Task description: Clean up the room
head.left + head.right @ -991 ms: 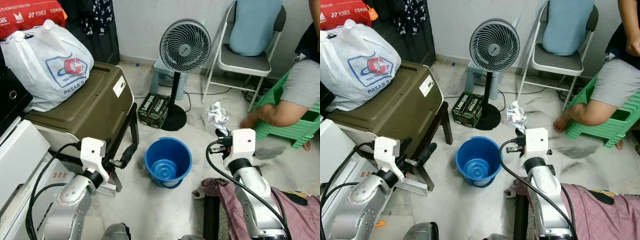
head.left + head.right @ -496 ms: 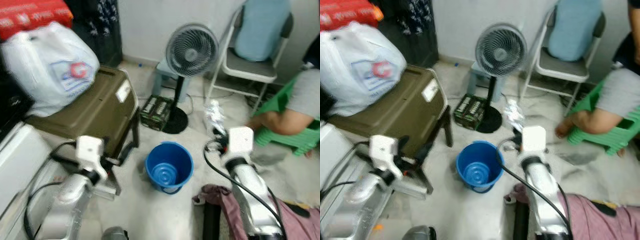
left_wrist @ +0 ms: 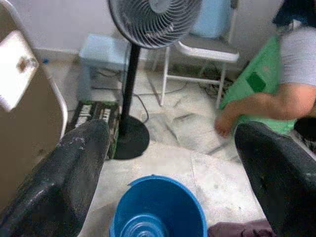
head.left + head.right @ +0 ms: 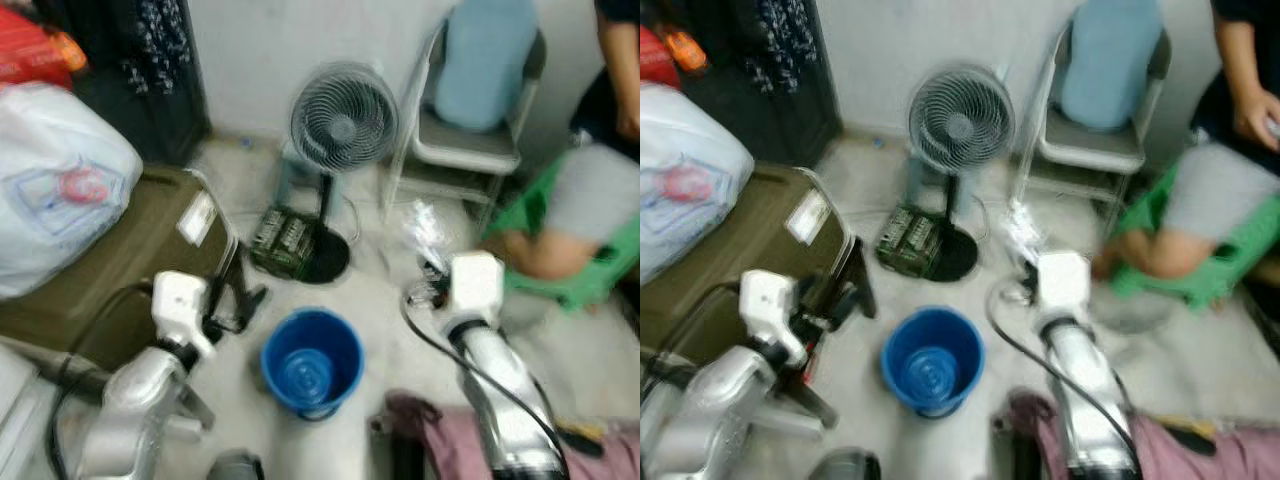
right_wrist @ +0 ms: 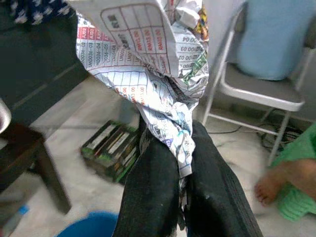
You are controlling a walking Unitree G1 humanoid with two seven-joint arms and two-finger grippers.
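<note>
A crumpled printed paper (image 5: 153, 74) sticks up between the two black fingers (image 5: 148, 192) of my right gripper (image 4: 428, 268), which is shut on it; the same paper (image 4: 422, 232) shows above that wrist, to the right of the blue bucket (image 4: 311, 362). The bucket (image 3: 158, 210) stands on the floor between my arms, with nothing seen inside it. My left gripper (image 4: 245, 305) is open, held left of the bucket beside the olive box (image 4: 120, 260), nothing between its fingers (image 3: 74, 173).
A standing fan (image 4: 340, 130) and a dark carton (image 4: 283, 238) are behind the bucket. A folding chair (image 4: 470, 120) with a blue cushion stands at the back. A person (image 4: 585, 190) sits on a green stool on the right. A white plastic bag (image 4: 60, 190) lies on the olive box. Maroon cloth (image 4: 450, 435) lies at bottom right.
The whole picture has shifted and blurred, so the camera has moved. The right gripper still holds the paper and the left one stays open near the bucket.
</note>
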